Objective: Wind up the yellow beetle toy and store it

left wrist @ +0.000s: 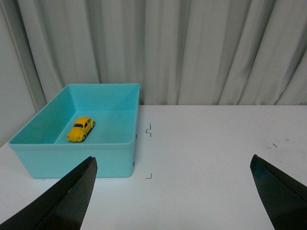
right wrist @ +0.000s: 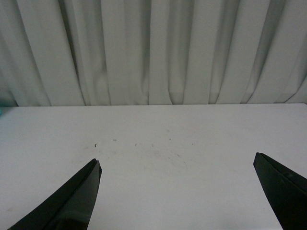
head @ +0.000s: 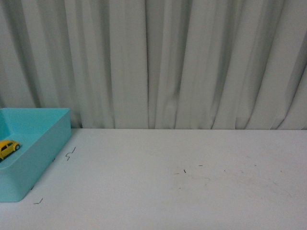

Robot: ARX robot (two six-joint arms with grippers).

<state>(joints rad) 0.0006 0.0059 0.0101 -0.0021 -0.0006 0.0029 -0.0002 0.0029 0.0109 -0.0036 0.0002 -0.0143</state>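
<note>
A pleated pale curtain (head: 192, 62) is hung behind the white worktop (head: 192, 182), which lies open from centre to 3 o'clock. A smooth turquoise bin (left wrist: 120, 153) is set at the 9 o'clock edge. The glossy yellow beetle toy (left wrist: 80, 129) is seen inside it, on the floor. The left hand (left wrist: 172, 191) and right hand (right wrist: 177, 191) are held wide apart, nothing gripped.

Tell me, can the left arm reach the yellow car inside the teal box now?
Probably yes. The left gripper is open, and the yellow beetle toy sits alone on the floor of the open-topped teal box; only the near wall lies between them.
</note>
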